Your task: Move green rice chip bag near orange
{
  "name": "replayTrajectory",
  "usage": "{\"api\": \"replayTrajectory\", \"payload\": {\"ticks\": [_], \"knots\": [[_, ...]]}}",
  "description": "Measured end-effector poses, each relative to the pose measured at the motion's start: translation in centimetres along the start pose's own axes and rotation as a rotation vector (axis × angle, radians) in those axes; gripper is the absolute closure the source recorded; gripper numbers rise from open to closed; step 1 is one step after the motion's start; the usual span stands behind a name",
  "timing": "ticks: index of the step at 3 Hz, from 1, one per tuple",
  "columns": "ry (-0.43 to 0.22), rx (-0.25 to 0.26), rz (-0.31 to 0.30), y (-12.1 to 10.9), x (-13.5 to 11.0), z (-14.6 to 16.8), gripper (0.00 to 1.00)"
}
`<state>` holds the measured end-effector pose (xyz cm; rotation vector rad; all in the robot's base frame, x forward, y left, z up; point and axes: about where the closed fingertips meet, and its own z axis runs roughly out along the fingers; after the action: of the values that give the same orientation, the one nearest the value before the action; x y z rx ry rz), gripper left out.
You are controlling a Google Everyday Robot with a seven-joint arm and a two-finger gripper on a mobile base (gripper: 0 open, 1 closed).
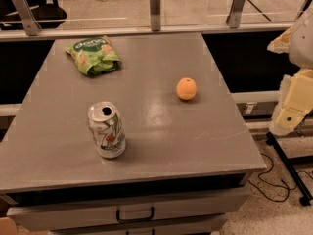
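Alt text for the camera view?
The green rice chip bag lies at the grey table's far left, apart from the orange at mid-right; a soda can stands front left. The gripper hangs beyond the table's right edge.

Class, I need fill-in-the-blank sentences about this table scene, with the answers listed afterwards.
1. On the table, the green rice chip bag lies at the far ____ corner.
2. The orange sits to the ____ of the soda can.
3. The soda can stands ____.
4. The gripper hangs beyond the table's ____ edge.
Missing words: left, right, upright, right.
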<state>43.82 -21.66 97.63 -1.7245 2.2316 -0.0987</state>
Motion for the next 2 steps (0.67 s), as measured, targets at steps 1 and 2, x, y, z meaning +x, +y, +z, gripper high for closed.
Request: {"api": "replayTrajectory", "payload": {"ticks": [1, 2], "knots": [[0.000, 0.000, 0.000, 0.0, 0.0, 0.0, 0.00], [-0.076, 0.027, -0.062, -3.0, -3.9, 1.3, 0.00]]}}
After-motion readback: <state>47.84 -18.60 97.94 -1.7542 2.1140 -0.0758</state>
